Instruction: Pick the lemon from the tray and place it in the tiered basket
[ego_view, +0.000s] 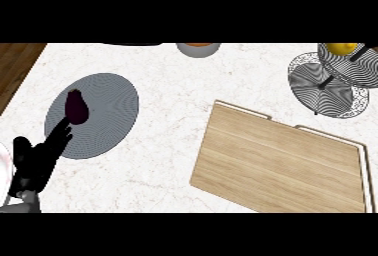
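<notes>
Up in the far right corner, the lemon (342, 48) already sits in the top tier of the tiered basket (328, 90), as best I can tell with the frame cutting it off. The wooden tray (277, 160) lies bare. The left hand (38, 157) rests far across at the left edge, fingers straight, holding nothing. The right hand is out of view.

white marble counter (170, 165), wood floor (15, 65) at left
</notes>
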